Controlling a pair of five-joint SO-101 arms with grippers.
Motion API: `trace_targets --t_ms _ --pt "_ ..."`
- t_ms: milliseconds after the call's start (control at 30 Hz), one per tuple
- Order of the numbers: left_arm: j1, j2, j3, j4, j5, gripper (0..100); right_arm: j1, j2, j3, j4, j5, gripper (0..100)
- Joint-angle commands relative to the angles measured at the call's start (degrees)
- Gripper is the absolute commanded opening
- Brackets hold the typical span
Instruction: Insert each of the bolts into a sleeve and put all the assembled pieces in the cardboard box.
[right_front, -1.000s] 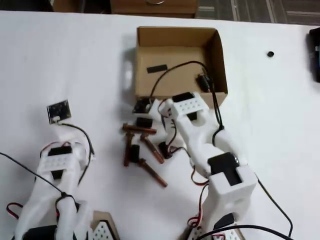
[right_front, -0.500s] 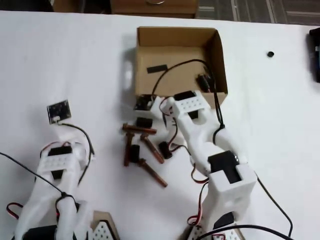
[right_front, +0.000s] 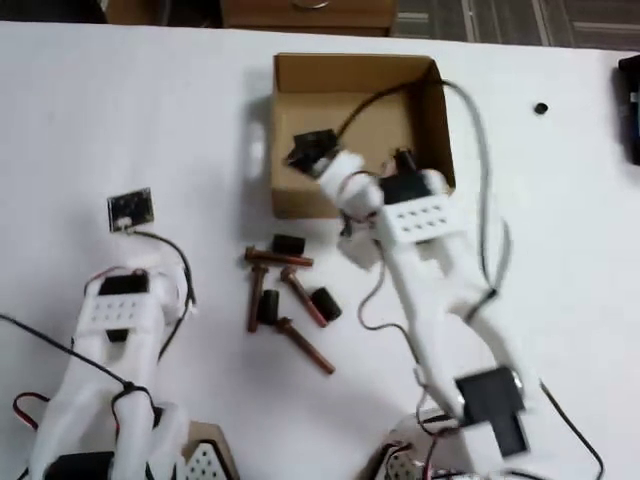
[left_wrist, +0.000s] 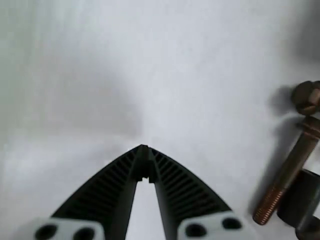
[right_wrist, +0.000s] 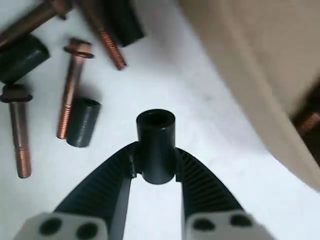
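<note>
My right gripper (right_wrist: 156, 159) is shut on an upright black sleeve (right_wrist: 156, 142). It hangs above the table just in front of the cardboard box (right_front: 355, 100), whose front wall (right_wrist: 250, 80) is close beside it. In the high view the right gripper (right_front: 346, 222) sits at the box's front edge. Several copper bolts (right_front: 278, 258) and three black sleeves (right_front: 325, 303) lie loose on the table left of it. One bolt (right_wrist: 74, 85) lies next to a sleeve (right_wrist: 83, 129). My left gripper (left_wrist: 144, 151) is shut and empty over bare table, with a bolt (left_wrist: 287, 172) off to its side.
Inside the box, a copper threaded end (right_wrist: 307, 122) shows past the wall. The left arm (right_front: 125, 305) stands at the table's front left. A small black knob (right_front: 541, 107) and a dark object (right_front: 630, 95) lie at the far right. Cables trail over the box.
My right arm has risen from the loose sleeves and swung toward the box's front edge, carrying a sleeve. The left arm has shifted slightly forward.
</note>
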Motion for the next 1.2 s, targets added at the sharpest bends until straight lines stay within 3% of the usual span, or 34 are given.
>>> trace_targets --t_ms 0,200,433,600,800,1167 --pt "1.14 -0.97 -10.33 11.08 0.44 2 5.85 -7.96 0.97 0.31 -0.7 2.0" --pt "5.01 -0.97 -31.6 32.62 0.53 2 14.64 -11.56 3.87 0.31 -0.53 2.0" --pt "13.54 -0.53 -48.92 46.33 0.88 2 19.03 -11.65 4.48 0.31 -0.53 2.0" --pt "20.04 -0.44 -51.47 48.53 6.59 2 21.85 -11.74 4.48 0.57 -0.53 2.0" --pt "27.08 4.4 -51.38 47.65 6.86 2 25.54 -11.74 4.48 0.66 -0.62 2.0" --pt "27.52 10.73 -51.56 45.19 6.95 2 29.23 -15.78 4.57 1.54 -0.53 2.0"
